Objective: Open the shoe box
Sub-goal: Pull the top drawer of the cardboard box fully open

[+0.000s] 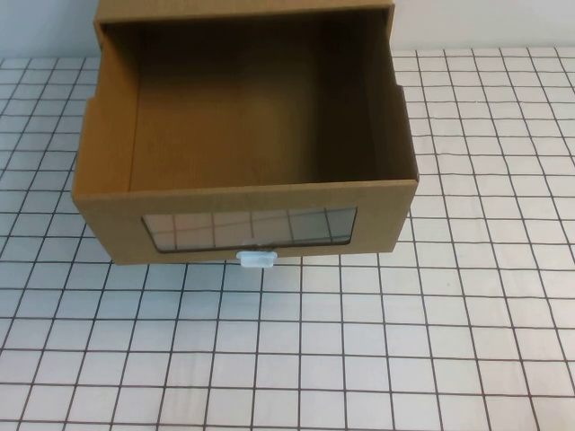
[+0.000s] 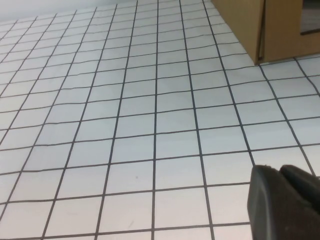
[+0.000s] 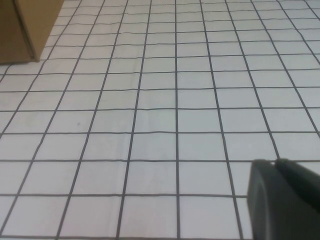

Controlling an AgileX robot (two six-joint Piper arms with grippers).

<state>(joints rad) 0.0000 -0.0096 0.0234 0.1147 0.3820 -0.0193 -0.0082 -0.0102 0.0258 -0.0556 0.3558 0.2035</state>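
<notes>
Shoe box [image 1: 247,144] sits on the table [image 1: 377,359] between the left gripper [image 2: 279,171] and the right gripper [image 3: 276,163].

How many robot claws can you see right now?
2. The left claw hangs over the grid table, apart from the open shoe box, in its wrist view; the right claw does likewise in its own. Neither appears in the high view.

A lab-like test bench: gridded white tabletop [image 1: 449,341], plain wall [image 1: 485,22].
</notes>
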